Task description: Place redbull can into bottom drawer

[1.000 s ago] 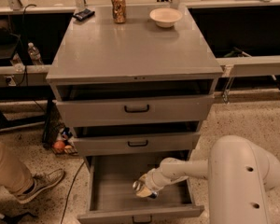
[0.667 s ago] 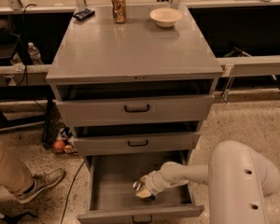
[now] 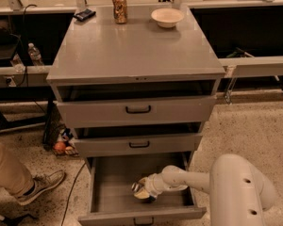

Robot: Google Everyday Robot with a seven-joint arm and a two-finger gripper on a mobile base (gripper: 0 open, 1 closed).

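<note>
Where white arm (image 3: pixel 193 180) reaches in from 3 o'clock, redbull can (image 3: pixel 137 188) sticks out at 9 o'clock end of gripper (image 3: pixel 145 193), shiny round end showing. Gripper closed around can, low inside pulled-out bottom drawer (image 3: pixel 108 187), near centre. Top drawer (image 3: pixel 99 112) and middle drawer (image 3: pixel 104 146) slightly ajar. Cabinet top (image 3: pixel 137 46): dark flat object (image 3: pixel 84 15) at 11 o'clock, brown-gold can (image 3: pixel 119 7) at 12, bowl (image 3: pixel 167 18) at 1. Person's shoe (image 3: pixel 40 186) at 8 o'clock; speckled floor (image 3: pixel 254 126) at 3.

This looks like a lab or a workshop: a grey metal cabinet (image 3: pixel 132 51) stands on a speckled hard floor (image 3: pixel 254 126) between long plain workbenches (image 3: pixel 257 66). The gripper (image 3: pixel 142 192) is inside the open bottom drawer (image 3: pixel 111 185).
</note>
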